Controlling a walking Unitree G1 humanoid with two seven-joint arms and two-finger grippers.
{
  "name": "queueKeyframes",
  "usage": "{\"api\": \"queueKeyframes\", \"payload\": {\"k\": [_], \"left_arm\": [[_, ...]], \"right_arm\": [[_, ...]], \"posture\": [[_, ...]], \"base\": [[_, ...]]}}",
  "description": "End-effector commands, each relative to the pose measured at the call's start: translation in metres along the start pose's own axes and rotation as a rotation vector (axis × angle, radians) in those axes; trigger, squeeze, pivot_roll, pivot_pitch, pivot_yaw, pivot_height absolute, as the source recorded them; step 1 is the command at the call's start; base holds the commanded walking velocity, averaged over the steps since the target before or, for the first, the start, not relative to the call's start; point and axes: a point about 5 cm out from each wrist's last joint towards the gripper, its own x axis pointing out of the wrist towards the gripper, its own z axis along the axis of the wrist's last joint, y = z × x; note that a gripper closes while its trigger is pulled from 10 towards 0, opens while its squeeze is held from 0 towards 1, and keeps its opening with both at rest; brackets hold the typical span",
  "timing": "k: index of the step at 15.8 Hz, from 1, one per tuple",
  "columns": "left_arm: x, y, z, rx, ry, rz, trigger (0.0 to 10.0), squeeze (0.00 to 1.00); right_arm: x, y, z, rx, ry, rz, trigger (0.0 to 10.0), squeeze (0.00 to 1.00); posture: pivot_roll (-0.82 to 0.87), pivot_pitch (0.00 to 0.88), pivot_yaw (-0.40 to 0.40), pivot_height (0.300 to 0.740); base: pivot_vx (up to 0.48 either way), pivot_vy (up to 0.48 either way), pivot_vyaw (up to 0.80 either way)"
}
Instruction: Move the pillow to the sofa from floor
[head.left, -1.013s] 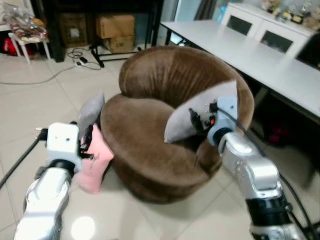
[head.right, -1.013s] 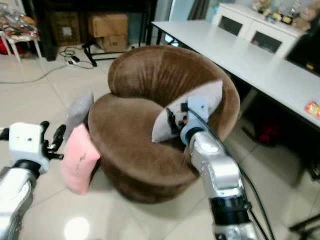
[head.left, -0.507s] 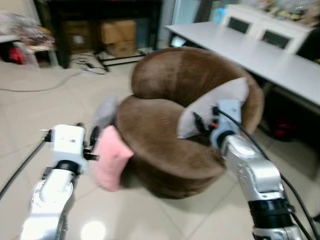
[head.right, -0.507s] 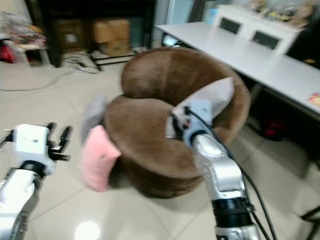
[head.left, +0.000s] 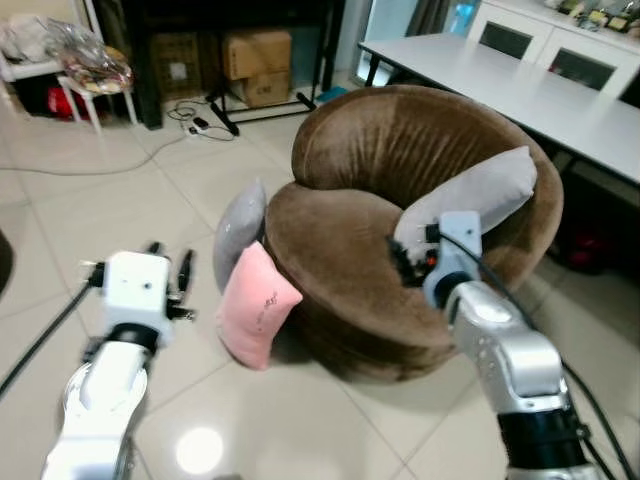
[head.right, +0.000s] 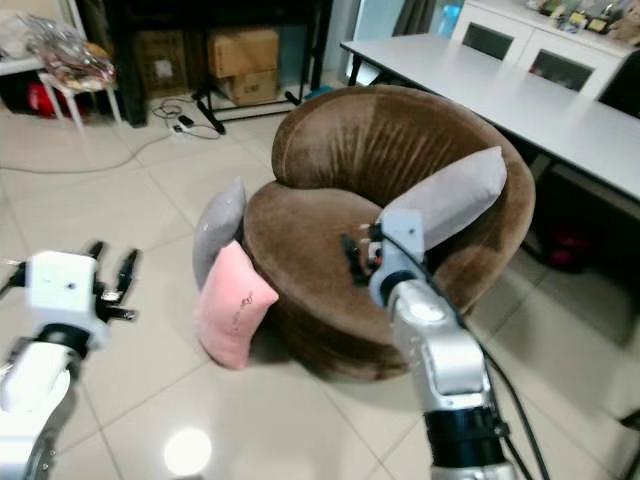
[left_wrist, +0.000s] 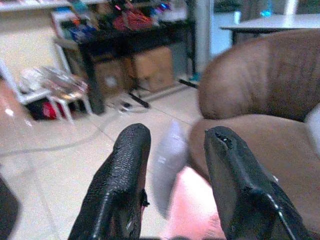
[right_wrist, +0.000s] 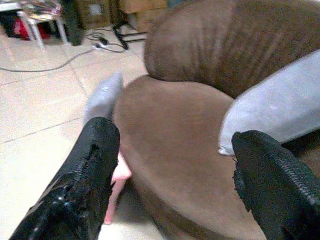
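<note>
A round brown sofa (head.left: 400, 150) stands in the middle. One grey pillow (head.left: 470, 200) leans on its right armrest. On the floor, a pink pillow (head.left: 255, 305) and a second grey pillow (head.left: 240, 225) lean against the sofa's left side. My right gripper (head.left: 405, 265) hovers open over the seat's front, just short of the grey pillow (right_wrist: 280, 105) on the sofa. My left gripper (head.left: 170, 262) is open and empty, above the tiles left of the pink pillow (left_wrist: 195, 200).
A long white table (head.left: 520, 90) runs behind the sofa on the right. Cardboard boxes (head.left: 255, 50) sit under a dark shelf at the back, with cables (head.left: 200, 125) on the floor and a small white stool (head.left: 80, 75) at far left. Bare tiles lie to the front left.
The whole view has shifted as the camera moved. My right gripper has drawn back from the grey pillow on the sofa, which stays on the armrest. The left gripper stays open.
</note>
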Motion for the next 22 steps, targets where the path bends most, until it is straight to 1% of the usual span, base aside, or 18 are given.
{"api": "queueKeyframes", "payload": {"k": [1,2,4,6,7,9,12,14,15,16,20,22], "left_arm": [[-0.001,-0.004,-0.003,0.012,0.001,0.007,10.0,0.00],[-0.001,-0.003,-0.006,0.043,-0.001,0.016,10.0,0.00],[-0.005,-0.001,-0.009,0.055,-0.011,0.025,10.0,0.00],[-0.007,0.000,-0.009,0.064,-0.031,0.025,10.0,0.00],[-0.007,-0.001,-0.009,0.068,-0.037,0.018,10.0,0.00],[-0.007,-0.002,-0.009,0.065,-0.041,0.007,10.0,0.00],[-0.008,-0.003,-0.008,0.051,-0.047,0.002,10.0,0.00],[-0.008,-0.003,-0.009,0.042,-0.043,0.000,10.0,0.00],[-0.008,-0.003,-0.009,0.036,-0.040,0.001,10.0,0.00],[-0.008,-0.003,-0.010,0.028,-0.034,0.001,10.0,0.00],[-0.008,-0.004,-0.011,0.007,-0.026,0.008,10.0,0.00],[-0.008,-0.003,-0.010,-0.001,-0.025,0.010,10.0,0.00]], "right_arm": [[-0.002,-0.008,0.005,-0.030,-0.041,-0.020,10.0,0.00],[-0.003,-0.009,0.003,-0.069,-0.063,-0.016,10.0,0.00],[-0.004,-0.012,-0.005,-0.084,-0.049,-0.017,10.0,0.00],[-0.006,-0.007,-0.010,-0.140,-0.032,0.038,10.0,0.00],[-0.007,-0.002,-0.011,-0.142,-0.034,0.079,10.0,0.00],[-0.007,0.000,-0.013,-0.138,-0.034,0.108,10.0,0.00],[-0.009,-0.001,-0.016,-0.131,-0.020,0.120,10.0,0.00],[-0.008,-0.005,-0.018,-0.094,-0.002,0.089,10.0,0.00],[-0.008,-0.006,-0.019,-0.122,0.005,0.075,10.0,0.00],[-0.007,-0.006,-0.019,-0.129,0.004,0.074,10.0,0.00],[-0.007,-0.004,-0.018,-0.110,0.002,0.082,10.0,0.00],[-0.007,-0.005,-0.018,-0.112,0.004,0.064,10.0,0.00]], "posture": [[0.05,0.000,-0.142,0.740],[0.05,0.000,-0.142,0.740],[0.05,0.000,-0.143,0.740],[0.05,0.000,-0.143,0.740],[0.05,0.000,-0.143,0.740],[0.06,0.000,-0.142,0.740],[0.06,0.000,-0.142,0.740],[0.05,0.000,-0.141,0.740],[0.05,0.000,-0.140,0.740],[0.05,0.000,-0.140,0.740],[0.05,0.000,-0.140,0.740],[0.06,0.000,-0.150,0.740]], "base": [[0.000,0.000,0.00],[0.000,0.000,0.00],[0.000,0.000,0.00],[0.122,0.000,0.00],[0.281,0.000,0.80],[0.294,0.000,0.80],[0.335,0.000,0.80],[0.341,0.000,0.00],[0.345,0.000,0.00],[0.326,0.000,0.00],[0.310,0.000,0.00],[0.311,0.000,0.00]]}}
